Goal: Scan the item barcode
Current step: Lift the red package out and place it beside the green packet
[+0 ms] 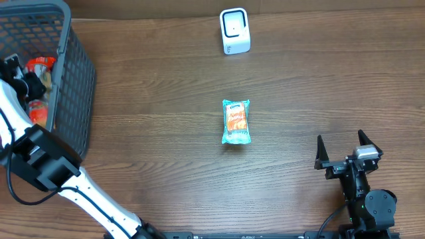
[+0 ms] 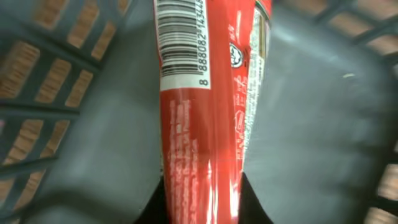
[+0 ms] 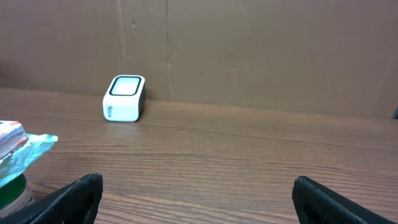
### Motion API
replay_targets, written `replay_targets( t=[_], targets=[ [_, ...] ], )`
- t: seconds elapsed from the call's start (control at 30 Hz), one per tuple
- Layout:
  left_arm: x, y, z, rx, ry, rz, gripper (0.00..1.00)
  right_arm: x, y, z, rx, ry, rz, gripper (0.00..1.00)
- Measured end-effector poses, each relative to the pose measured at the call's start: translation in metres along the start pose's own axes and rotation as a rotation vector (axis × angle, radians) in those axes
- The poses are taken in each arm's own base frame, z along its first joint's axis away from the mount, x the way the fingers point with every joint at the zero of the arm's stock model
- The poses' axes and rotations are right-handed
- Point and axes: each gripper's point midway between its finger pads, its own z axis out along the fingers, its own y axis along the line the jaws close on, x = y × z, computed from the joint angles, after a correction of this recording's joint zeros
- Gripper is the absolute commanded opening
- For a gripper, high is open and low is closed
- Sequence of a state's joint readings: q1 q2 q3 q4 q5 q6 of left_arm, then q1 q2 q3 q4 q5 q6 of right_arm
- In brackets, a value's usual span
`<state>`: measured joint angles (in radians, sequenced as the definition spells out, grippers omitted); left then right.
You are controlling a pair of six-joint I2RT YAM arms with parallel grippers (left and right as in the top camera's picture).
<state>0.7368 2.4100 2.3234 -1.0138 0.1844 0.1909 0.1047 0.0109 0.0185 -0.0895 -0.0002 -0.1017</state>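
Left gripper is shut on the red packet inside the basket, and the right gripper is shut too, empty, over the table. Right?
No: the right gripper is open, its fingers spread wide, as the right wrist view shows. The left gripper is indeed shut on the red packet inside the basket.

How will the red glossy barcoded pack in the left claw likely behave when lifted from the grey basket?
The red glossy barcoded pack looks film-wrapped and shiny, so it may slip in the left claw. It reaches well past the grip, so it will probably tilt or swing. Its soft, flattish body suggests it will lie still once set down.
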Motion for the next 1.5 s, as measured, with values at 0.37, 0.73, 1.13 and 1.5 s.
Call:
replay_targets(
  t=[0.37, 0.73, 1.13, 1.5],
  targets=[
    [-0.069, -0.089, -0.178, -0.022, -0.337, 0.072, 0.04, 0.0, 0.0, 0.0, 0.001, 0.001, 0.0, 1.0],
    [-0.007, -0.142, -0.363, 0.054, -0.481, 0.012, 0.04, 0.0, 0.0, 0.0, 0.0, 0.0, 0.0, 1.0],
    [0.11, -0.268, -0.285, 0.253, 0.01, 0.258, 0.04, 0.0, 0.0, 0.0, 0.0, 0.0, 0.0, 1.0],
    [0.246, -0.335, -0.135, 0.191, 0.32, 0.408, 0.04, 0.0, 0.0, 0.0, 0.0, 0.0, 0.0, 1.0]
  ],
)
